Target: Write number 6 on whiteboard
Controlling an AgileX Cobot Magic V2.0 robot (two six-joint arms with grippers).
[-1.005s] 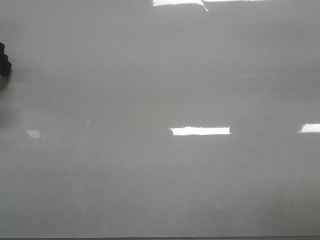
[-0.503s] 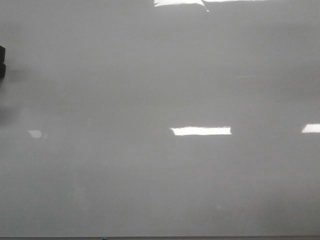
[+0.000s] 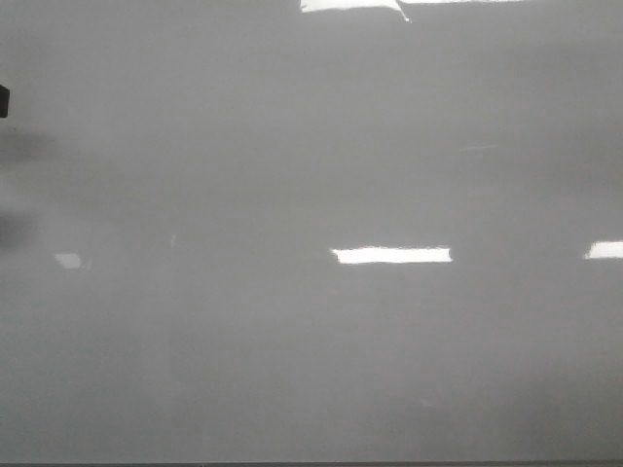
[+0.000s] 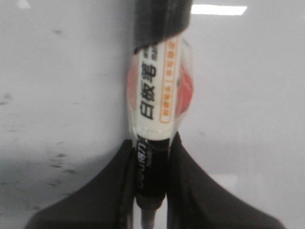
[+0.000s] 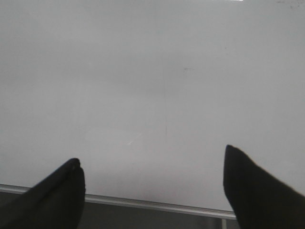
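Note:
The whiteboard (image 3: 311,321) fills the front view, glossy pale grey with bright rectangular reflections; no number 6 shows on it in any view. A small black piece of my left arm (image 3: 3,100) shows at the left edge of the front view. In the left wrist view my left gripper (image 4: 151,157) is shut on a whiteboard marker (image 4: 159,90) with a white and orange label and a black body, held over the board (image 4: 57,71). In the right wrist view my right gripper (image 5: 152,164) is open and empty over the board (image 5: 152,86).
The board's metal frame edge (image 5: 157,205) runs just under my right fingers, with a dark surface beyond it. Faint grey smudges (image 4: 59,160) mark the board near the left gripper. The board's lower edge (image 3: 311,463) lies at the bottom of the front view.
The black piece of my left arm at the left edge of the front view has drawn back leftward, so less of it shows now. The board looks the same.

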